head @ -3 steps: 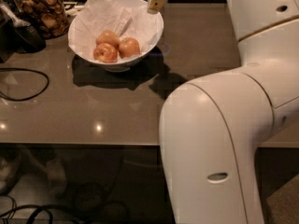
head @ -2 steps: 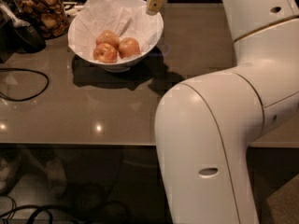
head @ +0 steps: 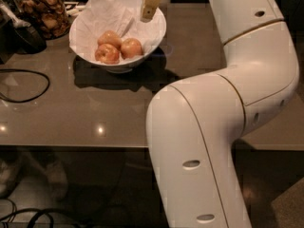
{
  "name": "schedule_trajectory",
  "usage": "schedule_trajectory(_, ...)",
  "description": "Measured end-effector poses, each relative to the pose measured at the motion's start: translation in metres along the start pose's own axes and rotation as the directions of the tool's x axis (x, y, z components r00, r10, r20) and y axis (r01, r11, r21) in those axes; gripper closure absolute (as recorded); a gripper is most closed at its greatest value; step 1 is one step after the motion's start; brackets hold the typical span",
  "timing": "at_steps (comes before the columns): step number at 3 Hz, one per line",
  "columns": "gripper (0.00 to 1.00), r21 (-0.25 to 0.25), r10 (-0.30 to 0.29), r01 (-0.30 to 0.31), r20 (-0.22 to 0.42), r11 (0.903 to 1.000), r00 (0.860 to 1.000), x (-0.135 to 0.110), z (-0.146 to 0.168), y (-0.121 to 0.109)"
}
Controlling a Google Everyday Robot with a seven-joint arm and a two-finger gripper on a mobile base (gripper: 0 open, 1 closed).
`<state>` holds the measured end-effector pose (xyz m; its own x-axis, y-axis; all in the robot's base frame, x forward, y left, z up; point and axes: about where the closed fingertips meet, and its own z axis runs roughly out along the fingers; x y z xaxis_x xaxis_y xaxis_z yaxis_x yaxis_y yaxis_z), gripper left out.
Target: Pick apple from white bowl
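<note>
The white bowl, lined with crumpled white paper, stands on the dark table at the upper left of the camera view. Three reddish-orange apples lie in it: one at the front left, one at the right and one behind. My gripper hangs at the top of the view, over the bowl's right rear rim, above and to the right of the apples and apart from them. Its upper part is cut off by the frame edge.
A glass jar of brown snacks stands left of the bowl, next to a black object. A black cable loops on the table at the left. My white arm fills the right and front. The table's front edge runs below.
My gripper has shifted slightly left, further over the bowl's rim. My arm's elbow has swung left in the view. The apples and bowl have not moved.
</note>
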<state>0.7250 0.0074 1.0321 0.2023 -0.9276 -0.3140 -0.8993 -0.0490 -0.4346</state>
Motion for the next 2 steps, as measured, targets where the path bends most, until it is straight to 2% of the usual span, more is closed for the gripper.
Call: schedule_trajectory(2,0.20,-0.066,-0.015,0.018,0.050,0.9976,0.999,-0.014,0.033,0.007)
